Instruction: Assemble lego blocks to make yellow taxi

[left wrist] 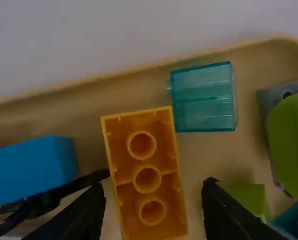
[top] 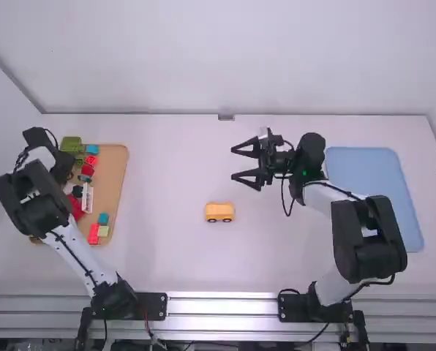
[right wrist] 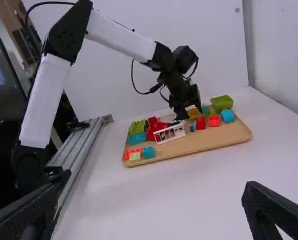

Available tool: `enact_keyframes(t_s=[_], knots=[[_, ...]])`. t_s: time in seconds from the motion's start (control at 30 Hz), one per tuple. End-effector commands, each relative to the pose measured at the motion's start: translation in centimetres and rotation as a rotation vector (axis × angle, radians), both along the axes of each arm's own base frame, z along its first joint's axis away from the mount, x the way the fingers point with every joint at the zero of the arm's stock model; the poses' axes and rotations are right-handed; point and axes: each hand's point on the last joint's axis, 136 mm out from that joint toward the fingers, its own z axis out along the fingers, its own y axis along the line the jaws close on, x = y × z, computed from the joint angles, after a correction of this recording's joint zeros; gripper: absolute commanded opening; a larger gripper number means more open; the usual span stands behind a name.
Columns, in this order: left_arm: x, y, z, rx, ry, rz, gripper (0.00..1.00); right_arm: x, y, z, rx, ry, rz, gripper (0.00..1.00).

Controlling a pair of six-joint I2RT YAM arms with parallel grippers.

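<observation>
While the left end effector (top: 61, 168) closes its fingers, a yellow brick (left wrist: 147, 172) shows between them

The brick lies near the wooden tray's (top: 120, 164) left edge, just beside a clear teal block (left wrist: 204, 100). A wheeled yellow block (top: 219, 212) stands mid-counter (top: 167, 183); the right end effector (top: 232, 162) hangs nearby, fingers apart.

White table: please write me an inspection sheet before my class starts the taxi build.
Surface: white table, light-blue rectangular mat or tray at right.
Job's things: yellow wheeled plastic block on the table; orange-yellow plastic brick, hollow side up, in the tan tray.
Clutter: assorted coloured plastic blocks in the tray.
Grippers: left gripper closing over the brick; right gripper open, holding nothing.
Cables: black cables along both arms.
Surroundings: pale walls, metal rails.
</observation>
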Motion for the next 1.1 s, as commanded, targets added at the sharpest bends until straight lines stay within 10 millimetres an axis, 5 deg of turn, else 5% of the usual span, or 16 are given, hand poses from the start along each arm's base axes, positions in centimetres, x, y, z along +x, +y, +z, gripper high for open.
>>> enact_keyframes(t_s=[0.0, 0.23, 0.33, 0.63, 0.87, 1.07], knots=[[0.0, 0.1, -1.7, -0.01, 0.027, -0.008, 0.52, -0.2, -0.1, -0.2, -0.002, 0.007, 0.007, 0.98], [0.1, 0.2, -1.9, -0.006, 0.029, -0.014, 0.49, -0.2, -0.1, -0.2, -0.001, 0.007, 0.006, 0.98], [0.0, 0.2, -1.9, -0.005, 0.029, -0.014, 0.34, -0.2, -0.1, -0.2, -0.002, 0.007, 0.007, 0.98], [0.3, -0.3, -1.6, -0.035, 0.016, -0.029, 0.13, -0.2, -0.1, -0.2, -0.002, 0.007, 0.007, 0.97], [0.1, -0.8, 2.4, -0.067, 0.034, -0.032, 0.19, -0.2, -0.1, -0.2, -0.001, 0.007, 0.007, 0.98], [-1.1, -1.7, 7.9, -0.034, 0.033, -0.041, 0.12, -0.2, -0.1, -0.2, -0.001, 0.006, 0.006, 0.98]])
